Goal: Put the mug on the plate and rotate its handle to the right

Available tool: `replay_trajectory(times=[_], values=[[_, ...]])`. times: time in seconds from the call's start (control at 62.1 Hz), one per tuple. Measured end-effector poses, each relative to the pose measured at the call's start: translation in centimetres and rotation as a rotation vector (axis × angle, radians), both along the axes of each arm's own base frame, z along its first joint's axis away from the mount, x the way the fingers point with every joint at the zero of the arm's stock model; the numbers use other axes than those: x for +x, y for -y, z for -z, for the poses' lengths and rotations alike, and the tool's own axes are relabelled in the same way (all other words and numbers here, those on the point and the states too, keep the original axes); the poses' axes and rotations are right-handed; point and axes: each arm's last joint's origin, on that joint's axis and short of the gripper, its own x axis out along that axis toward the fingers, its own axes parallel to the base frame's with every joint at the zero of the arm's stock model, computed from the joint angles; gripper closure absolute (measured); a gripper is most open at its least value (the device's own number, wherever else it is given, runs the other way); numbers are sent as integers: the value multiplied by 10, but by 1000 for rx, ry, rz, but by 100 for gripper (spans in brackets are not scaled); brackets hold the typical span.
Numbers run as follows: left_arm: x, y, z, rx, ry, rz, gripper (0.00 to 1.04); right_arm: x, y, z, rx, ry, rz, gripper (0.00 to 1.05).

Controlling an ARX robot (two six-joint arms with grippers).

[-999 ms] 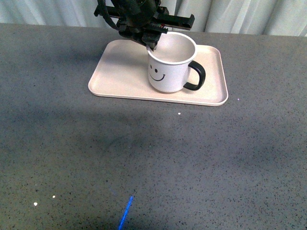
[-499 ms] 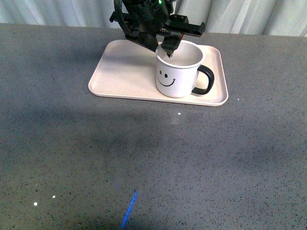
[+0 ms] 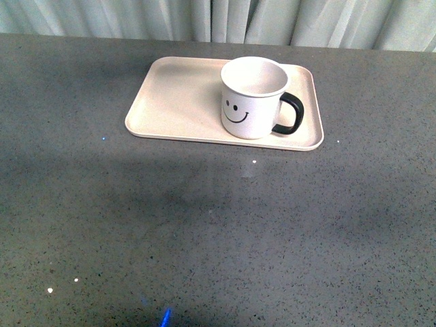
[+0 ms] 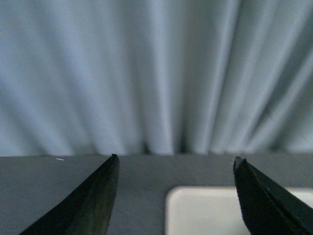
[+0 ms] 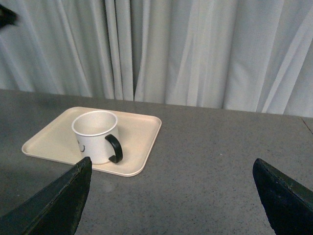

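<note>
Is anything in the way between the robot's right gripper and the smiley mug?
No, nothing visible is. In the right wrist view, only bare grey table lies between the open right gripper and the mug, which already stands on the plate.

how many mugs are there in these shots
1. The mug stands upright on the right part of the plate, its handle pointing right in the front view. No other mug shows in any view.
</note>
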Motion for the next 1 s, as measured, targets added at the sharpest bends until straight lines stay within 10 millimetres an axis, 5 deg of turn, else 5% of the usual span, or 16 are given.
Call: replay_trajectory(times=[0.113,0.322,0.58,0.999], values=[[-49,-39,10,-40,116,-70,59,0,0,0,0,0,2,9],[-108,-67,57,-22,30,-44,104,0,0,0,0,0,0,9],[-159,-89,71,-25,44,-51,103,0,0,0,0,0,-1,9],[-199,-106,85,-26,59,-48,103,0,0,0,0,0,-1,9]])
